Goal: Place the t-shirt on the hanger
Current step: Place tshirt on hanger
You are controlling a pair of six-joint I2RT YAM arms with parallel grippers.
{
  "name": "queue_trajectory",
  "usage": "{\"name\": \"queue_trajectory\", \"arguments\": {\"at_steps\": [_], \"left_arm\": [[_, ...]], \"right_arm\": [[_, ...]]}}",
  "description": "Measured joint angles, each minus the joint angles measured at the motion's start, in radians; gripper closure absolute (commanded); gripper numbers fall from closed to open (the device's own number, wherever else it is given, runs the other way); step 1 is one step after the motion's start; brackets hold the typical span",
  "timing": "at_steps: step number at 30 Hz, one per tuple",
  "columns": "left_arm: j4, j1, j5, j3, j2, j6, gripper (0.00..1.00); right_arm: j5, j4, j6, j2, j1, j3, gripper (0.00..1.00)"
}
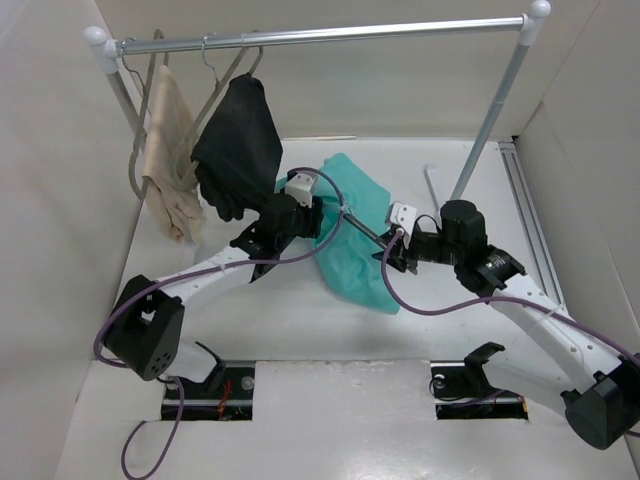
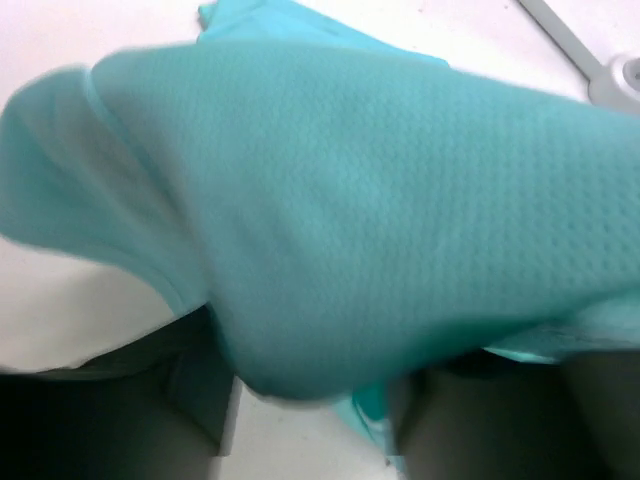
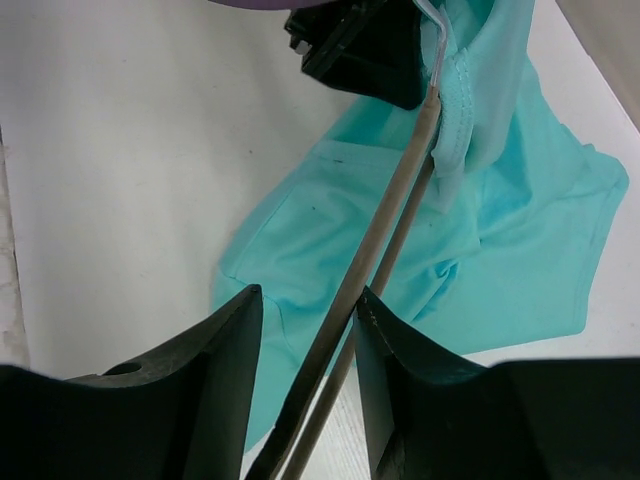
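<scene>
- The rack (image 1: 330,35) stands at the back, with a beige garment (image 1: 170,160) hanging at its left end and a black garment (image 1: 238,140) just right of that.
- The left arm (image 1: 200,272) rises from its base in front of the rack's left end and leans in and to the right. Its wrist is up just below the black garment.
- The left gripper (image 1: 322,215) points right, under the middle of the rack, against the t-shirt's upper edge. Its wrist camera sees little but teal cloth draped over the dark fingers (image 2: 120,420). They are nearly half open, but I can't tell whether they pinch the cloth.
- The t-shirt (image 1: 355,265) sits in front of the rack's middle. Its top is lifted between the two grippers and the rest trails down onto the table (image 1: 300,330).
- The hanger (image 1: 370,226) slants through the air in front of the rack's right half. Its silver hook (image 3: 438,55) is by the collar seam, next to the left gripper. One bar slips under the cloth.
- The right gripper (image 1: 400,250) points left. Its fingers are half-closed on the hanger's two thin bars where they converge.
- The right arm (image 1: 530,310) stretches low from its base, in front of the rack's right end, and bends up at the wrist.
</scene>
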Motion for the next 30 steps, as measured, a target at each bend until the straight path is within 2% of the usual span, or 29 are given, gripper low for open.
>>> {"name": "queue_trajectory", "arguments": {"at_steps": [3, 4, 9, 21, 30], "left_arm": [[0.049, 0.007, 0.040, 0.000, 0.023, 0.003, 0.94], [0.057, 0.007, 0.058, 0.000, 0.027, 0.011, 1.00], [0.048, 0.010, 0.153, 0.003, 0.027, 0.057, 1.00], [-0.172, 0.011, 0.478, 0.003, -0.128, 0.298, 1.00], [-0.325, 0.011, 0.695, 0.002, -0.233, 0.472, 1.00]], "right_arm": [[-0.011, 0.001, 0.005, 0.000, 0.000, 0.000, 1.00], [-0.010, 0.000, 0.007, 0.000, 0.000, 0.000, 1.00], [0.013, -0.003, 0.018, -0.001, -0.014, 0.001, 1.00], [0.080, -0.018, 0.021, 0.009, -0.037, 0.171, 1.00], [0.126, -0.017, 0.016, 0.030, -0.061, 0.175, 1.00]]}}
